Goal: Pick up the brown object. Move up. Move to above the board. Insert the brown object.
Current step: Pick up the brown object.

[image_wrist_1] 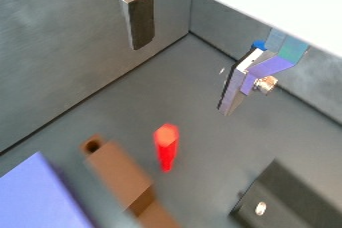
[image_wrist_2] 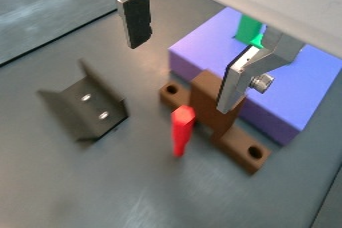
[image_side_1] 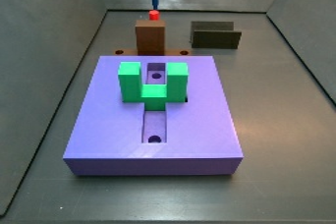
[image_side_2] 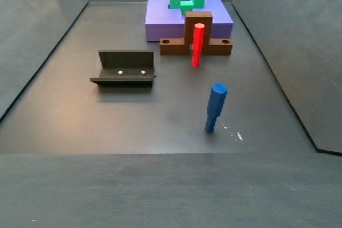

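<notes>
The brown object (image_wrist_2: 218, 135) lies on the grey floor against the near edge of the board (image_wrist_2: 274, 90); it also shows in a wrist view (image_wrist_1: 123, 179) and in both side views (image_side_1: 149, 37) (image_side_2: 178, 45). The board (image_side_1: 197, 110) is a purple-blue slab bearing a green U-shaped block (image_side_1: 153, 81). My gripper (image_wrist_2: 187, 47) hangs open and empty high above the floor, with one finger (image_wrist_2: 134, 17) over bare floor and one finger (image_wrist_2: 238, 80) over the brown object's upright chunk. It shows open in the wrist view (image_wrist_1: 190, 47) too. The gripper's fingertips just show at the top edge of one side view.
A red peg (image_wrist_2: 181, 132) stands upright on the floor right beside the brown object. A blue peg (image_side_2: 215, 107) stands alone further out. The fixture (image_side_2: 124, 69) stands on the floor to one side (image_wrist_2: 83, 107). Grey walls (image_side_1: 79, 31) enclose the floor.
</notes>
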